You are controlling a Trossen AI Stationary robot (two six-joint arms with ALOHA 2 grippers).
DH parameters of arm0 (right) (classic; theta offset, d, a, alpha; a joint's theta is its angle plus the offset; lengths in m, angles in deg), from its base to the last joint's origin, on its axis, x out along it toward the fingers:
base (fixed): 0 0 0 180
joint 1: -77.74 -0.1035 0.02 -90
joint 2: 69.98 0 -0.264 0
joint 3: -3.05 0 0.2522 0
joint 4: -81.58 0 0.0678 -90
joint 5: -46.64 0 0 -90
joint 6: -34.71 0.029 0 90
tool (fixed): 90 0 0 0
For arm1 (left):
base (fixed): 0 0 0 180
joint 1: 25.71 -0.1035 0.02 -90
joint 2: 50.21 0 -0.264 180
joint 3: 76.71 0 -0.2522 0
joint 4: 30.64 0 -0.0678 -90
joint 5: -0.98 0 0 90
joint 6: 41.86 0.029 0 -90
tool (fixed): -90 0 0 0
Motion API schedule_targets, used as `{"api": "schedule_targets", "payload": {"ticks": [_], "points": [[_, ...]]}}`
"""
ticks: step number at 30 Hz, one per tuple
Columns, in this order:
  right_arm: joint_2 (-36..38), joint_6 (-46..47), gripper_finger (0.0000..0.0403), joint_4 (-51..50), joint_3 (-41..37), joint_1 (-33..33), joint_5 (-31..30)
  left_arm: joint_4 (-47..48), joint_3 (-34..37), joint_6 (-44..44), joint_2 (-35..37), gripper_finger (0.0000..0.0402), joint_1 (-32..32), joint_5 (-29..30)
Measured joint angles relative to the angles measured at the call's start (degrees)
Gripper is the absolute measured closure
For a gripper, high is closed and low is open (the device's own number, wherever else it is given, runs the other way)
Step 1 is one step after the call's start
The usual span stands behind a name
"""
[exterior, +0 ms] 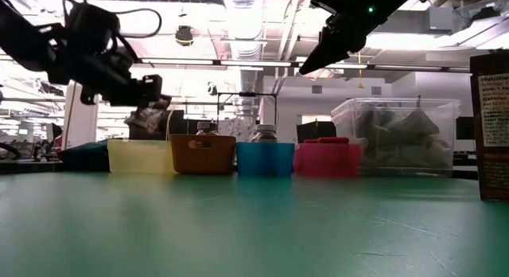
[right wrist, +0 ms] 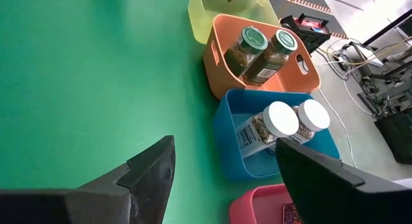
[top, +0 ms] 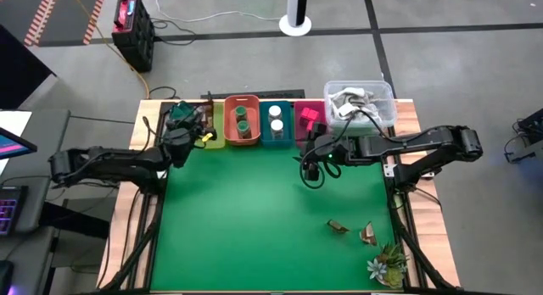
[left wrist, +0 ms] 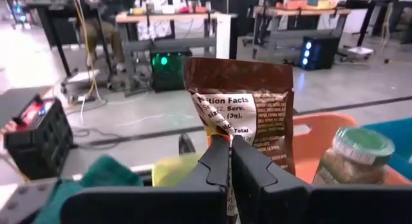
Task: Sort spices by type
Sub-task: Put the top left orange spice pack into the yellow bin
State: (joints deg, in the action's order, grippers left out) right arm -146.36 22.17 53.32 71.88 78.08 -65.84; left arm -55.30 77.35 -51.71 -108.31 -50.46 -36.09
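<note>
The left gripper (left wrist: pixel 230 161) hangs over the yellow bin (top: pixel 209 134) at the back of the table (top: pixel 254 219), its fingers pinched tight on a brown crinkly sachet (left wrist: pixel 248 111) held upright above the bin. The right gripper (right wrist: pixel 222 176) hovers over the green mat near the blue bin (right wrist: pixel 241 124), fingers spread wide and holding nothing. Two green-lidded jars (right wrist: pixel 261 50) lie in the orange bin (right wrist: pixel 222 53), two white-capped jars (right wrist: pixel 283 121) in the blue one. Two more sachets (top: pixel 352 230) lie near the table's front right, by a small plant (top: pixel 386 263).

Sachets (top: pixel 352 230) beside plant (top: pixel 387 263)
</note>
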Motion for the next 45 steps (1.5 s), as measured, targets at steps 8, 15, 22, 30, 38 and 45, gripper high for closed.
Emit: {"api": "schedule_targets", "payload": {"ticks": [8,15,22,30,38,45], "points": [[0.0,0.02,0.0104,-0.09,0.0,0.0,0.04,-8.48,-0.02,6.5,-6.15,0.0401,0.2,-4.64],[-0.08,-2.36,0.0104,10.25,-2.73,0.23,3.23,-9.05,-0.02,12.41,-3.94,0.0401,0.24,-8.47],[-8.44,-2.34,0.0104,21.9,3.13,0.98,7.66,-8.28,0.78,12.24,-2.86,0.0401,0.23,-9.75],[-22.8,-5.41,0.0104,15.79,19.62,2.72,12.98,-22.41,8.59,13.7,-2.56,0.0401,3.57,-13.99],[-31.71,-5.98,0.0104,16.59,33.41,7.05,18.53,-31.96,9.07,27.37,-2.11,0.04,11.73,-14.28],[-37.38,-5.66,0.0104,17.52,40.11,9.44,18.88,-32.15,8.11,31.08,-2.11,0.04,14.92,-14.23]]}}
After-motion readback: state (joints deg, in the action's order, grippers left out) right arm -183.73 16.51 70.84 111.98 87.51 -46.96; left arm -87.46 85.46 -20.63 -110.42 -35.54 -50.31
